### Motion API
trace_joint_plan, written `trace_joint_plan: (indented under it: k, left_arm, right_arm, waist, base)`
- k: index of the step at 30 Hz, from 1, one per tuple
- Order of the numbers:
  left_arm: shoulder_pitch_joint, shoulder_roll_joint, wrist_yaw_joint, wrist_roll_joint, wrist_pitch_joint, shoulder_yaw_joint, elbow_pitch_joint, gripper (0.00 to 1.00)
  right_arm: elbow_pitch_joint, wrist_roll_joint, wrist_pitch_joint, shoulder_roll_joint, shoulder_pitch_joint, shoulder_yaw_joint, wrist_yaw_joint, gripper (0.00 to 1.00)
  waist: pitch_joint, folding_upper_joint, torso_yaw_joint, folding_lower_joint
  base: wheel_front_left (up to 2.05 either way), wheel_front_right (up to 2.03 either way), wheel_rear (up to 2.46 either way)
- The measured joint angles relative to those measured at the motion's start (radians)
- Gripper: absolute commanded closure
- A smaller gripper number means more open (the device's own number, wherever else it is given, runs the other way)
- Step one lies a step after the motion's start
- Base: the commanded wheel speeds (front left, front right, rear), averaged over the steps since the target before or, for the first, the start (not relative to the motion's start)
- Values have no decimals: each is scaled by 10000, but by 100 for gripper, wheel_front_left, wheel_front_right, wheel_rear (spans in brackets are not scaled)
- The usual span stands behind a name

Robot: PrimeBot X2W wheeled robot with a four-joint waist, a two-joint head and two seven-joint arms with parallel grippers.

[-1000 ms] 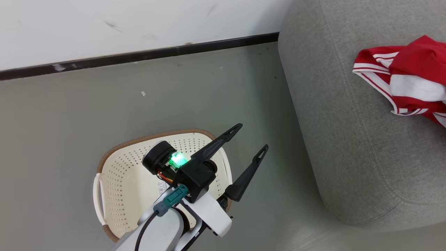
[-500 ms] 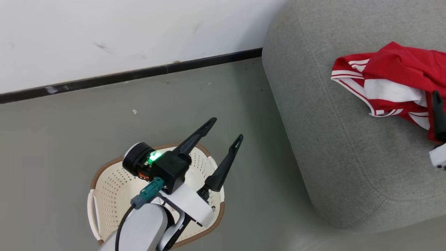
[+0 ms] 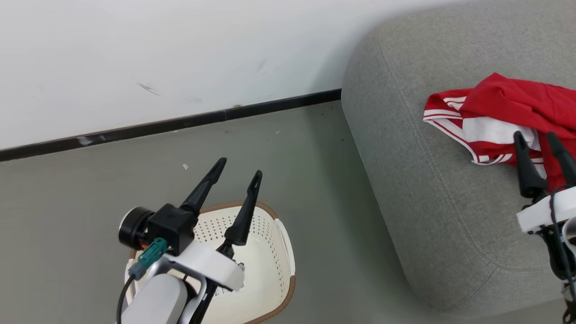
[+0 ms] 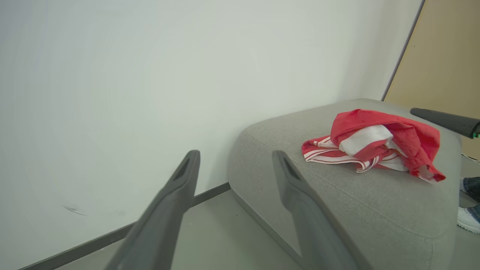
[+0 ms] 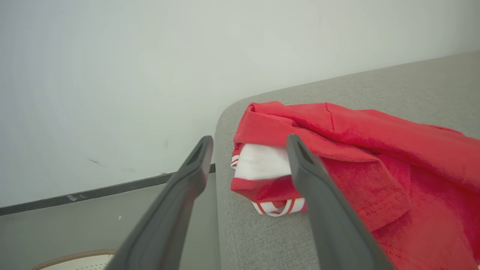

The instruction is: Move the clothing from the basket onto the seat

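Since a second ago our left gripper (image 3: 240, 166) has swung from pointing towards the seat (image 3: 427, 202) to pointing at the wall (image 3: 180, 54). Our right gripper (image 3: 533, 135) has come in at the lower right, and the head camera has shifted too.

From the head, both pairs of fingers stand apart, holding nothing. The left hangs over the basket (image 3: 288, 252); the right's tips overlap the clothing (image 3: 499, 103), heaped on the seat well apart from the basket.

From the left wrist, our parted fingers frame the wall, and the clothing (image 4: 375, 138) lies on the seat beyond.

From the right wrist, our spread fingers sit close by the clothing (image 5: 356, 150); we cannot tell whether they touch it.
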Motion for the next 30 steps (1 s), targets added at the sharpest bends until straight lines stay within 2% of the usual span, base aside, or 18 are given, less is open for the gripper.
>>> trace_joint_plan:
  k: [16, 30]
  left_arm:
    - [1029, 176, 663, -385, -328, 1045, 470, 0]
    - [2267, 433, 1179, -543, -493, 1921, 976, 0]
  right_arm:
    - [-610, -435, 0, 765, 580, 1011, 0, 0]
    - [-970, -913, 0, 1323, 1084, 988, -2, 0]
  waist:
    - [-798, 0, 645, 1]
    - [-1455, 0, 1274, 0]
  base:
    - [0, 0, 0]
    - [0, 0, 0]
